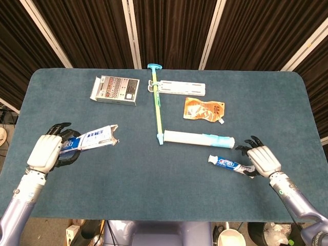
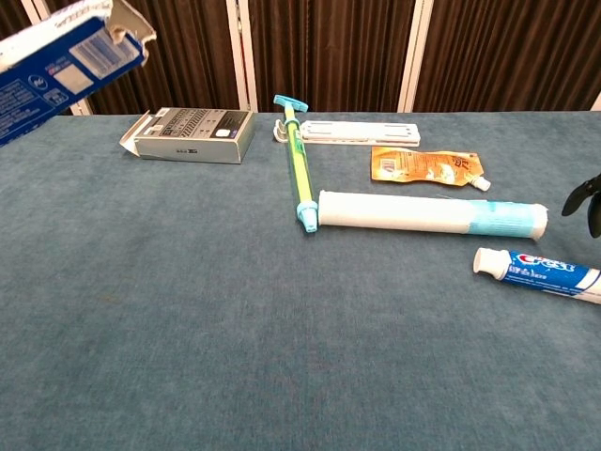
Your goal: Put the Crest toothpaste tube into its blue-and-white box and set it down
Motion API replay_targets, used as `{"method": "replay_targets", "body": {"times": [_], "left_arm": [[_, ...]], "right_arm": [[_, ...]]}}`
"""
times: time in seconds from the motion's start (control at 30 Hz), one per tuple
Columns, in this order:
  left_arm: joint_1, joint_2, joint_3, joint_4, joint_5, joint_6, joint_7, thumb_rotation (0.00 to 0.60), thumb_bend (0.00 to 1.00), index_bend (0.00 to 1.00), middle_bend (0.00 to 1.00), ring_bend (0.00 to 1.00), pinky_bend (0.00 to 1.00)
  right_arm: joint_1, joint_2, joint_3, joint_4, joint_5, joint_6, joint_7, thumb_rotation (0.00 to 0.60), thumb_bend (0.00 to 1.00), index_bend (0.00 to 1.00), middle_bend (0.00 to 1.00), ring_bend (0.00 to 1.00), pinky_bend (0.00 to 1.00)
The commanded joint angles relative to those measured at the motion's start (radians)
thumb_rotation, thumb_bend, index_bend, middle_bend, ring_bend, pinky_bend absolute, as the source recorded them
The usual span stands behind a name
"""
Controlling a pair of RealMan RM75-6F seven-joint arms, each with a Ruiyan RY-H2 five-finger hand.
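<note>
Left robot hand [image 1: 45, 152]: fingers wrapped around the closed end of the blue-and-white box [image 1: 90, 139], which it holds clear of the bench [image 1: 128, 195]. The box's open end, with a torn-looking flap, points toward the bench centre. In the chest view the box [image 2: 58, 66] shows at the upper left corner, tilted, flap end uppermost; the hand itself is out of that frame.

Right robot hand [image 1: 262, 159]: holding nothing, fingers spread apart. It sits at the right end of the Crest toothpaste tube [image 1: 229, 164]; whether a fingertip touches the tube's tail cannot be told. In the chest view only dark fingertips [image 2: 584, 195] enter at the right edge, above and apart from the tube.

Crest toothpaste tube: lying flat on the bench at the right front, white cap pointing left, outside the box and well apart from it. In the chest view the tube [image 2: 536, 272] runs off the right edge.

Other items on the bench:
- White cylinder with a light-blue end [image 1: 199, 138], lying just behind the toothpaste tube and roughly parallel to it.
- Long green-and-blue rod with a T-shaped top [image 1: 157, 104], its lower tip near the cylinder's left end.
- Orange pouch [image 1: 204, 109], behind the cylinder.
- Flat white strip [image 1: 179, 88], at the far side, beside the rod's top.
- Grey patterned carton [image 1: 115, 90], far left.
</note>
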Motion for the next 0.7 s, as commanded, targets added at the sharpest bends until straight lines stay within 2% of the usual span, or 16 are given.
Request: {"method": "replay_targets", "body": {"times": [0.03, 0.2, 0.43, 0.7], "left_arm": [[-0.019, 0.027, -0.023, -0.030, -0.033, -0.045, -0.075, 0.600, 0.38, 0.42, 0.39, 0.15, 0.14], [-0.037, 0.060, -0.038, -0.042, -0.062, -0.087, -0.128, 0.600, 0.38, 0.43, 0.39, 0.15, 0.14], [-0.043, 0.060, -0.036, -0.037, -0.064, -0.101, -0.170, 0.600, 0.38, 0.43, 0.39, 0.15, 0.14], [-0.046, 0.046, -0.026, -0.029, -0.050, -0.092, -0.162, 0.600, 0.38, 0.44, 0.39, 0.15, 0.14]], "right_arm": [[-0.001, -0.010, -0.006, 0.007, -0.011, 0.010, 0.007, 0.600, 0.19, 0.27, 0.43, 0.15, 0.00], [-0.002, -0.028, -0.012, 0.021, -0.013, 0.016, 0.014, 0.600, 0.19, 0.27, 0.43, 0.16, 0.00], [0.001, -0.057, -0.016, 0.066, -0.006, 0.010, 0.045, 0.600, 0.19, 0.27, 0.44, 0.16, 0.00], [-0.003, -0.097, -0.024, 0.139, -0.006, 0.015, 0.093, 0.600, 0.19, 0.27, 0.45, 0.17, 0.00]]}}
